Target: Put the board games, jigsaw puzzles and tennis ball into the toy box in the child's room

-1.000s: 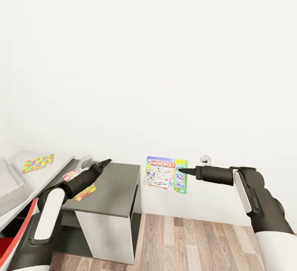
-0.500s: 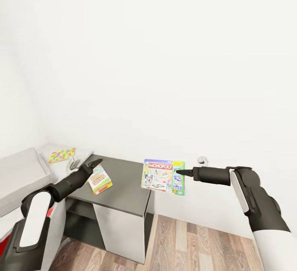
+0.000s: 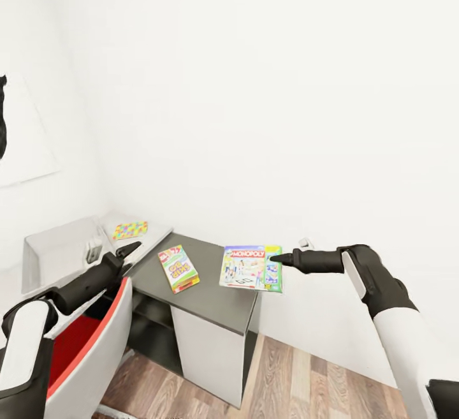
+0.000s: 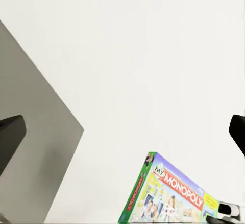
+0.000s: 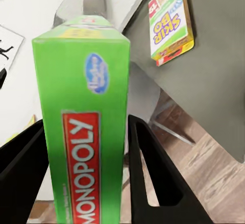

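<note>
My right gripper (image 3: 275, 257) is shut on the edge of the green Monopoly board game (image 3: 250, 268), holding it in the air over the right end of a dark grey cabinet (image 3: 210, 291). In the right wrist view the box's green edge (image 5: 84, 132) sits between both fingers (image 5: 153, 178). The white-green Skip-Bo board game (image 3: 178, 268) lies flat on the cabinet top. My left gripper (image 3: 131, 250) hovers open to the left of it, apart from it, with nothing between its fingers (image 4: 10, 137). One jigsaw puzzle (image 3: 130, 229) lies on the pale table (image 3: 159, 231). The grey toy box (image 3: 57, 253) sits left of it.
A white and red chair (image 3: 89, 342) stands under my left arm, close to the cabinet. White walls meet in a corner behind the table, with a black silhouette picture (image 3: 2, 119) at the far left. Wood-plank floor (image 3: 306, 374) lies open right of the cabinet.
The whole view has swung, so the cabinet and table now sit nearer the centre. The Skip-Bo box, by my left fingertips half a second ago, now lies apart from them. My right gripper still holds the Monopoly box.
</note>
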Available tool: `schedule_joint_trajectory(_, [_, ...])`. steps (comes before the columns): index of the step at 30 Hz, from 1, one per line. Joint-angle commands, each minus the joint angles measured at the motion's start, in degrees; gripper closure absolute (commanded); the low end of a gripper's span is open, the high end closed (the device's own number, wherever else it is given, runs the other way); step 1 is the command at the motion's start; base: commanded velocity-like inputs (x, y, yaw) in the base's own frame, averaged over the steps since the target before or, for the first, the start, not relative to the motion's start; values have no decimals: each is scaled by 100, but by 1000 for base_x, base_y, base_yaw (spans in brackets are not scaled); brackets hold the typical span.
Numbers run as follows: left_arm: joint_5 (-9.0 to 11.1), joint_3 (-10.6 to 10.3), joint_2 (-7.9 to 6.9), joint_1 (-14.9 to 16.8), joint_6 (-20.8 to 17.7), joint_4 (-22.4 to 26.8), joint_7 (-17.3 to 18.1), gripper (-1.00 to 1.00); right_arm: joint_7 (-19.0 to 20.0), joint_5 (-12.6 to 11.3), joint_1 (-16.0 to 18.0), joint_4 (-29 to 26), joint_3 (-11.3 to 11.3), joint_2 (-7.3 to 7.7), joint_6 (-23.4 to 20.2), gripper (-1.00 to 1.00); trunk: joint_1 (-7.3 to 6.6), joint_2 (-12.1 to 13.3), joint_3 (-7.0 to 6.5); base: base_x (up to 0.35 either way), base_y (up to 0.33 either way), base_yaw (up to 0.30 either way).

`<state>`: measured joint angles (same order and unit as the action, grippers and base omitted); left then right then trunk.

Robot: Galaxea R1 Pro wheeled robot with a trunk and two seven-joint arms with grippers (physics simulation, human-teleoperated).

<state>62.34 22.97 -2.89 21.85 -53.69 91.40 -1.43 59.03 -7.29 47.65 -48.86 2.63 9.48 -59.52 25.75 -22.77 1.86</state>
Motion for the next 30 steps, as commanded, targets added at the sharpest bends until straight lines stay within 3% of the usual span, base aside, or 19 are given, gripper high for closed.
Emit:
schedule_joint_trajectory(1, [70,47,-13,7,-59,-5,-21,-100,-1,-46,152,253,-37,0,-48,100,4,-14,14,0,0,299])
schedule_joint_trajectory(4, [169,160,-87,5,-118,-15,-31,-100,1,-41,631,912,-166,-4,-48,100,4,-14,14,0,0,299])
schedule_joint_trajectory(5, [169,160,-87,5,-118,-15,-31,-100,1,-41,631,912,-166,-4,-48,100,4,-14,14,0,0,299])
schedule_joint_trajectory(6, [215,269,-156,-7,-169,-17,-33,-100,2,-37,948,1285,-247,-5,-48,100,4,-14,14,0,0,300])
schedule_joint_trajectory(10, [303,507,-228,-46,-307,-17,-33,-100,4,-32,1344,1728,-344,-7,-48,100,4,-14,14,0,0,300])
schedule_joint_trajectory(12, [452,755,-267,-82,-420,-17,-34,-100,9,-29,1669,1978,-399,-10,-48,100,4,-14,14,0,0,300])
schedule_joint_trajectory(13, [642,908,-289,-103,-482,-15,-26,-100,18,-26,1884,2100,-430,-14,-48,100,4,-14,14,0,0,300])
schedule_joint_trajectory(21, [980,1024,-313,-137,-545,29,-12,-100,90,-20,2114,2184,-460,-70,-48,100,4,-14,14,0,0,300])
schedule_joint_trajectory(30, [1026,1035,-317,-148,-553,35,-15,-100,149,-12,2146,2185,-464,-102,-48,100,4,-14,14,0,0,300])
